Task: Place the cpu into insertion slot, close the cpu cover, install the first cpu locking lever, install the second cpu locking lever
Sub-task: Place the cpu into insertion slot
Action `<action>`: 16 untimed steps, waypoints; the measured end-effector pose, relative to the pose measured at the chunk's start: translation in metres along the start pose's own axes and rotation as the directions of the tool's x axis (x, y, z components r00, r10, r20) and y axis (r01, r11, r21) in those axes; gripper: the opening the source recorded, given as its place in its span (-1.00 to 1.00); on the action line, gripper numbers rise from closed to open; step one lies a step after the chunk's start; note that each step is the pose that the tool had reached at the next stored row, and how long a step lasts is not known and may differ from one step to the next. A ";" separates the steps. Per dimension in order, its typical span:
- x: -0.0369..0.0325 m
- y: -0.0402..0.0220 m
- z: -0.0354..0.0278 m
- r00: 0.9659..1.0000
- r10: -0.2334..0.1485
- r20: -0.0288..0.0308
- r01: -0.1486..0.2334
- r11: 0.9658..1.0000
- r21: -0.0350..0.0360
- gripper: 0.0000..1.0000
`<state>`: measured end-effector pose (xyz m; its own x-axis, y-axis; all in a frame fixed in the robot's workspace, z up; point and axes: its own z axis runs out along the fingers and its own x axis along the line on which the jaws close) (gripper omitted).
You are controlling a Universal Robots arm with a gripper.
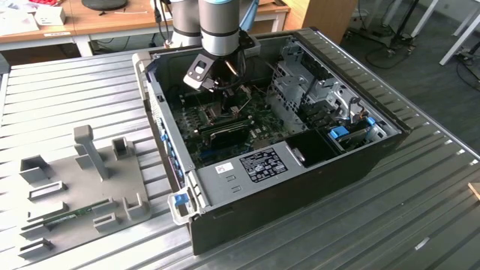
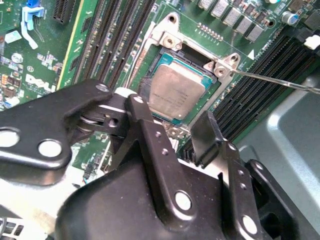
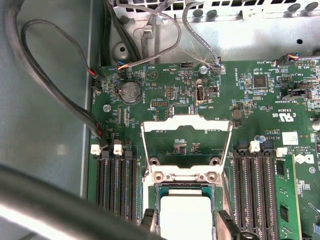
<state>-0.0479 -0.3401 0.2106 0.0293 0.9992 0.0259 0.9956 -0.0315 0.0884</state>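
Exterior view: the arm reaches down into an open computer case (image 1: 360, 163) lying on the ribbed metal counter (image 1: 420, 214), with the tool (image 1: 223, 90) in the upper centre of the frame, over the green circuit board (image 1: 259, 121). A grey fixture tray (image 1: 82, 197) lies on the counter at the lower left, well apart from the case.

Tool: in both wrist views its black fingers (image 2: 145, 130) are spread, one on each side of the cpu (image 2: 177, 92). In the first wrist view a narrow gap shows between each fingertip (image 3: 148, 219) and the chip's edge, so nothing is pinched.

Cpu: it lies flat inside the insertion slot (image 2: 172, 59), silver top up, with the black rim around it.

Cpu cover (image 3: 187, 122): swung open, lying back over the board beyond the hinge, its window showing the board beneath.

A thin metal rod (image 2: 280, 82) stands out beside the socket, raised clear of the board. Long black memory slots (image 3: 117, 185) flank the socket on both sides.
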 end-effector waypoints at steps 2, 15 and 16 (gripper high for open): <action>0.0000 0.0000 0.0000 1.000 0.000 0.000 0.000 1.000 0.000 0.04; 0.0000 0.0000 0.0000 1.000 0.000 0.001 0.000 1.000 0.000 -0.80; 0.0000 0.0000 0.0000 1.000 0.000 0.001 0.000 1.000 0.000 -0.80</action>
<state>-0.0479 -0.3401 0.2106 0.0293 0.9993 0.0252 0.9956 -0.0314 0.0884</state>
